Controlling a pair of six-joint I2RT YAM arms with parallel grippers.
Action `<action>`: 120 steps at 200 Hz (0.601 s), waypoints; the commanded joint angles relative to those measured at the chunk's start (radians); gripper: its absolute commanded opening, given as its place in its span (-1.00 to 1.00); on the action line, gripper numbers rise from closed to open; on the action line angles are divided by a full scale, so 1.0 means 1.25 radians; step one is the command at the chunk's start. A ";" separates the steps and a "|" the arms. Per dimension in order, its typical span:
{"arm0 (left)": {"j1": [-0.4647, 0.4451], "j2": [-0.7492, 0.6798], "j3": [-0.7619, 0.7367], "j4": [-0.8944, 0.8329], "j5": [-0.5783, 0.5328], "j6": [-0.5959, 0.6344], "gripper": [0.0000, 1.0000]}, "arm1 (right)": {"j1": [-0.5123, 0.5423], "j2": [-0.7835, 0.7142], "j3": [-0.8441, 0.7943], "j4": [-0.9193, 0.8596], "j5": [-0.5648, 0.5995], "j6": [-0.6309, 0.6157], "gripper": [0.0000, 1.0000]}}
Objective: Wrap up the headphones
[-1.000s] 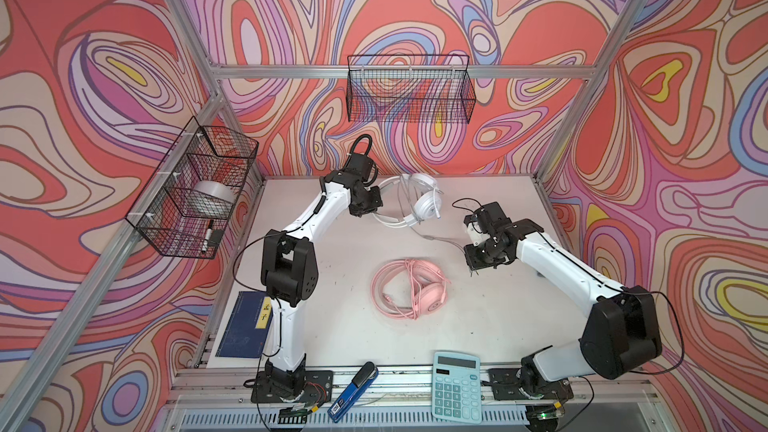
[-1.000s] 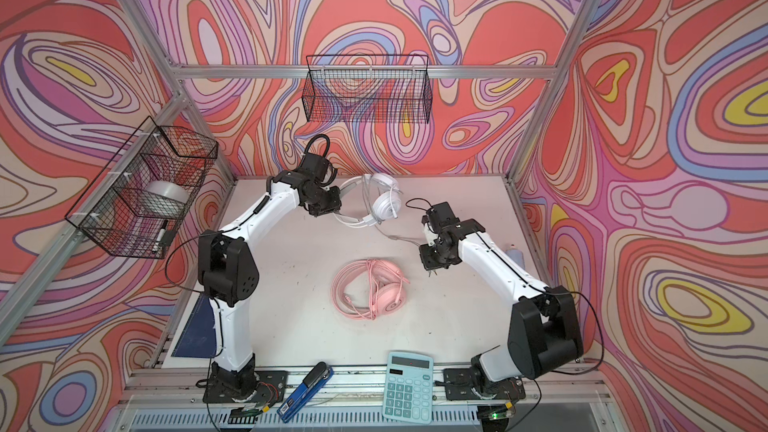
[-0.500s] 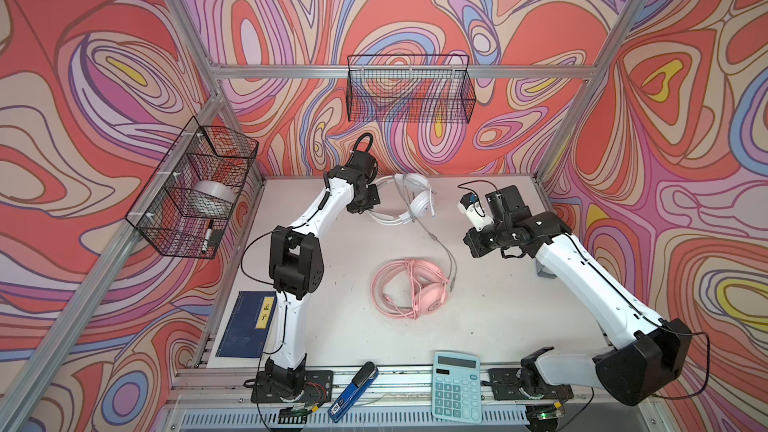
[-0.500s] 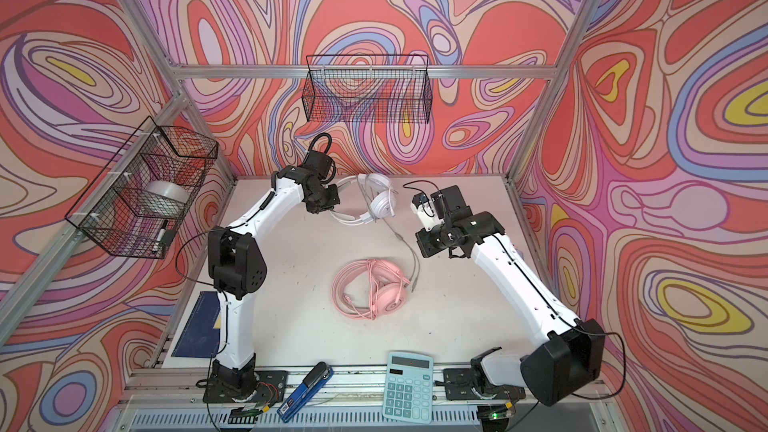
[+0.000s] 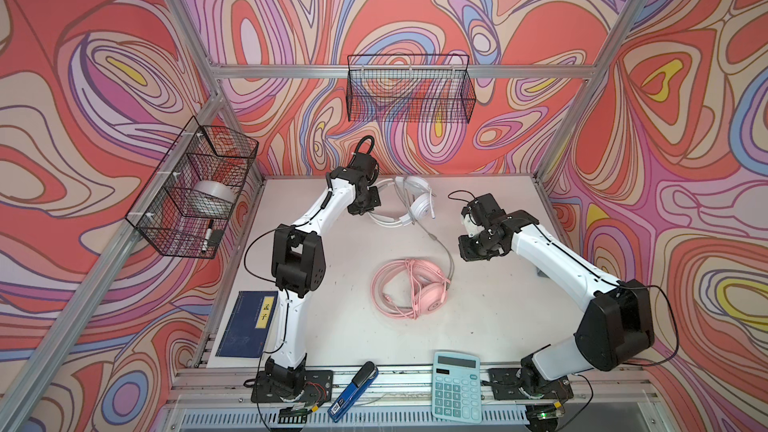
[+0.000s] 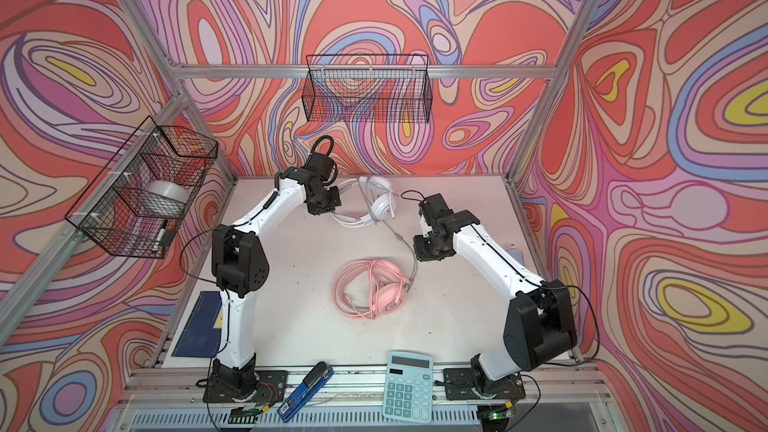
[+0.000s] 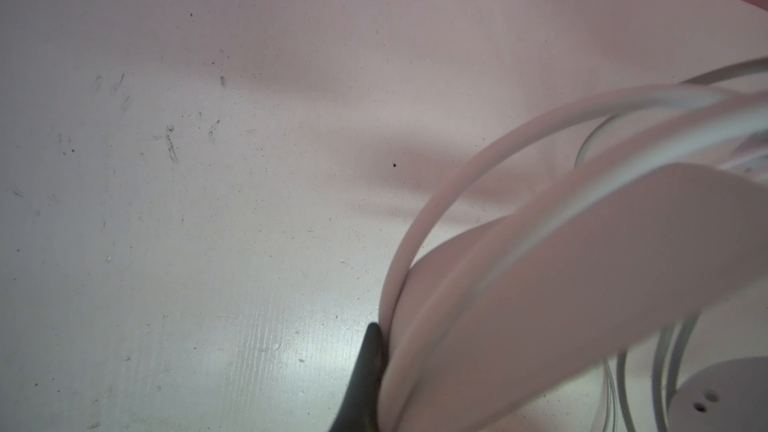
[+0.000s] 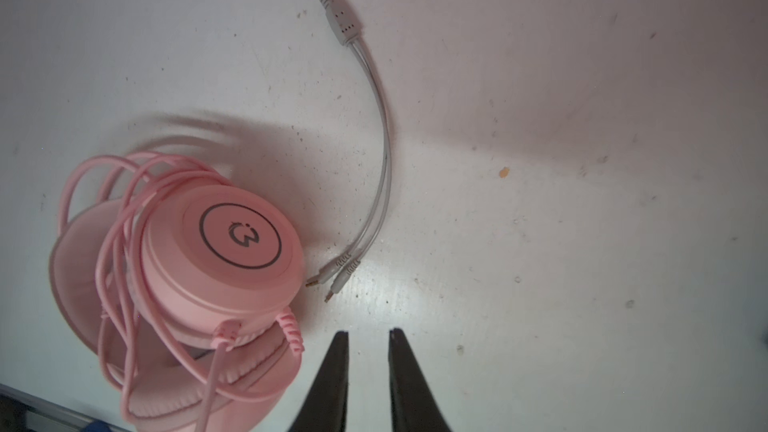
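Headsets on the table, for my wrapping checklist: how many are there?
2: the white headset at the table's far side, the pink headset in the middle. None appear hidden.

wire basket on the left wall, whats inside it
In the wire basket, a pale roll and, nearer the front, a marker. The roll's underside and anything behind it are hidden by the roll and mesh.

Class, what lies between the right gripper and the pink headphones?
The loose end of the grey cord, with its two plugs, lies on the table between the right gripper and the pink headphones; both top views show it.
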 commanded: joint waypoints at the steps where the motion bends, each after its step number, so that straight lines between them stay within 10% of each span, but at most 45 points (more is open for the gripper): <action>1: 0.002 0.002 0.027 0.008 0.020 -0.007 -1.00 | -0.001 0.007 -0.081 0.100 -0.063 0.166 -0.45; 120: 0.001 -0.007 0.005 0.013 0.019 -0.003 -1.00 | 0.035 0.091 -0.199 0.204 -0.079 0.298 -0.29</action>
